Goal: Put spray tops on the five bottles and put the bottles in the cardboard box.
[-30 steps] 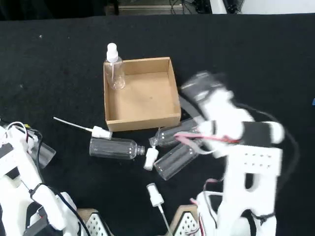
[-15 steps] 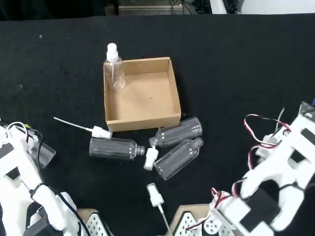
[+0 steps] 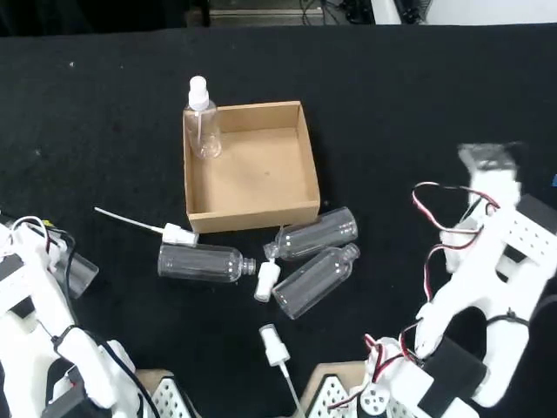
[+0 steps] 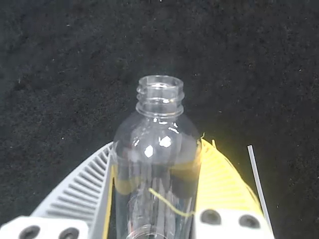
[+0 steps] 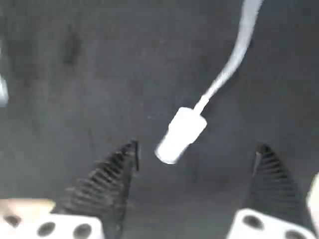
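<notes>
The open brown cardboard box (image 3: 306, 165) sits mid-table on the black cloth (image 3: 435, 96). One clear plastic bottle with a white spray top fitted (image 3: 202, 122) is at the box's far left corner. It appears to stand upright inside, with its spray head showing past the far rim.

Three uncapped clear bottles lie on their sides on the cloth, just near of the box. The left bottle (image 3: 200, 263) lies below the box's near left corner with its neck pointing right. The two others lie side by side to the right: the farther bottle (image 3: 315, 234) is close against the box's near right corner, and the nearer bottle (image 3: 315, 280) is just beside it.

A fifth open-necked clear bottle (image 4: 158, 119) is clamped between the fingers of the left gripper (image 4: 157, 149), at the table's near left.

Three loose white spray tops lie on the cloth in the high view:
- The long-tubed top (image 3: 178, 233) is just near of the box's near left corner, its tube running left.
- The short top (image 3: 266, 280) lies between the left bottle's neck and the nearer bottle.
- The nearest top (image 3: 277, 347) lies close to the table's near edge.

The right gripper (image 5: 196, 148) has its jaws spread wide and holds nothing. It hangs over the cloth above a white spray top with a tube (image 5: 180, 134); which of the tops this is, I cannot tell. The right arm (image 3: 487, 261) stands at the near right, well apart from the bottles.
</notes>
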Tool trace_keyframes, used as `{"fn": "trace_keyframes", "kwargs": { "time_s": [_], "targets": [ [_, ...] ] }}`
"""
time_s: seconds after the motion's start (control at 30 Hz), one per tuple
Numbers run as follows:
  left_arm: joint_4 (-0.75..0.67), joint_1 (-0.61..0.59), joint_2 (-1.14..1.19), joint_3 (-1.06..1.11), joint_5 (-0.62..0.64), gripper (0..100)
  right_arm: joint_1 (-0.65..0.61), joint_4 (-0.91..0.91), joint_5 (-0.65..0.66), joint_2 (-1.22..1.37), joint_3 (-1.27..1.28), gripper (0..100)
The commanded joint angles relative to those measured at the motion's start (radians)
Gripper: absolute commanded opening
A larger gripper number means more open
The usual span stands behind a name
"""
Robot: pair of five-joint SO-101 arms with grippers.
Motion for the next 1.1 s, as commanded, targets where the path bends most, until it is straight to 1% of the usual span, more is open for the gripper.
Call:
{"fn": "trace_keyframes", "kwargs": {
  "time_s": [0.0, 0.1, 0.17, 0.23, 0.3, 0.37, 0.47, 0.67, 0.83, 0.9, 0.97, 1.03, 1.07],
  "targets": [
    [-0.021, -0.010, -0.015, -0.013, 0.005, 3, 0.103, 0.011, 0.795, -0.047, -0.030, 32.7],
    [-0.021, -0.010, -0.015, -0.013, 0.005, 3, 0.152, -0.008, 1.123, -0.024, 0.007, 32.8],
    [-0.021, -0.010, -0.015, -0.013, 0.005, 3, 0.181, -0.032, 1.298, -0.010, 0.028, 32.8],
    [-0.021, -0.010, -0.015, -0.013, 0.005, 3, 0.203, -0.058, 1.445, 0.004, 0.050, 32.7],
    [-0.021, -0.010, -0.015, -0.015, 0.005, 3, 0.207, -0.077, 1.527, 0.013, 0.073, 32.6],
    [-0.021, -0.010, -0.015, -0.015, 0.005, 3, 0.204, -0.098, 1.564, 0.019, 0.099, 32.6],
    [-0.021, -0.010, -0.015, -0.015, 0.005, 3, 0.204, -0.186, 1.620, 0.038, 0.150, 32.6],
    [-0.021, -0.010, -0.015, -0.018, 0.002, 3, 0.203, -0.411, 1.642, 0.113, 0.252, 32.5],
    [-0.021, -0.010, -0.015, -0.018, 0.002, 3, 0.203, -0.422, 1.636, 0.148, 0.252, 32.3],
    [-0.021, -0.010, -0.015, -0.018, 0.002, 3, 0.203, -0.420, 1.623, 0.150, 0.259, 28.6],
    [-0.021, -0.010, -0.015, -0.018, 0.002, 3, 0.201, -0.396, 1.530, 0.150, 0.254, 21.7],
    [-0.023, -0.010, -0.015, -0.018, 0.002, 3, 0.181, -0.365, 1.364, 0.150, 0.240, 16.2],
    [-0.023, -0.010, -0.015, -0.019, 0.002, 3, 0.170, -0.351, 1.255, 0.150, 0.228, 14.7]
  ]
}}
